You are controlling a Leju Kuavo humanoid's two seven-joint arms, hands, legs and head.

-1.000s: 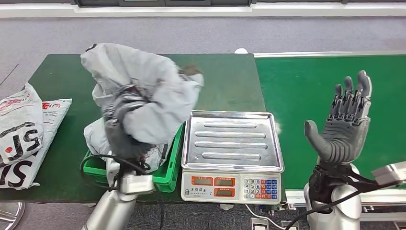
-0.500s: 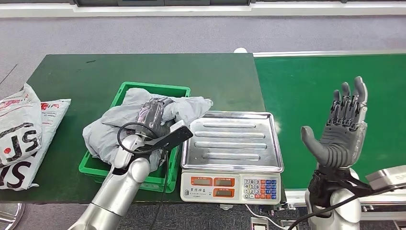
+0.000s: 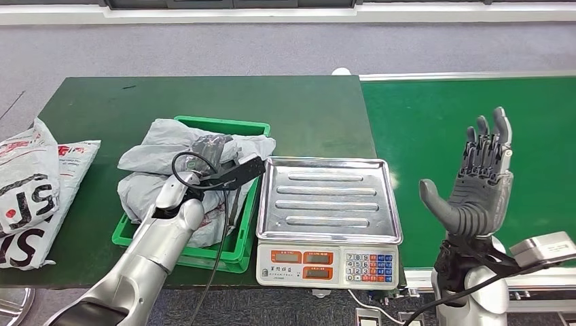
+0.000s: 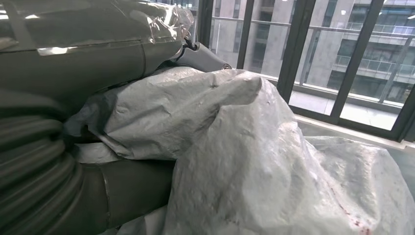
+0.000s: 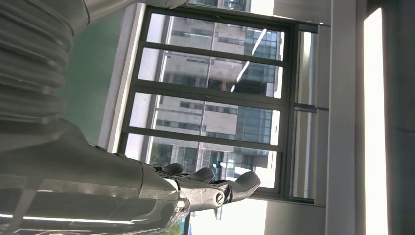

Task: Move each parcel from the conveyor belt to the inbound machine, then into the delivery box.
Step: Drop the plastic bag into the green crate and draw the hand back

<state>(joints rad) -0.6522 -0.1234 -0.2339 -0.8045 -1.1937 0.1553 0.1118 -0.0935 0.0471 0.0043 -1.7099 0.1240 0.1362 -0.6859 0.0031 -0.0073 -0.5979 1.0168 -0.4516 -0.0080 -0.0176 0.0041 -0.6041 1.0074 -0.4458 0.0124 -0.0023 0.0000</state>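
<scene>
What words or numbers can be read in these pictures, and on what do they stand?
"SF": large black letters, turned sideways and partly cut off, on the white bags at the table's left edge.
Small red print on the same bags: too small to read.
Scale displays and keypad: too small to read.
Grey parcel in the green box: no readable text.

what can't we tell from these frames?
- Left hand, head view: buried in the grey parcel, grip unclear; left wrist view blocked by parcel folds.
- Green bin: contents under the parcel hidden.
- Scale readout: too small.
- White bags: cut by the frame edge.
- Right hand: raised, holding nothing.
</scene>
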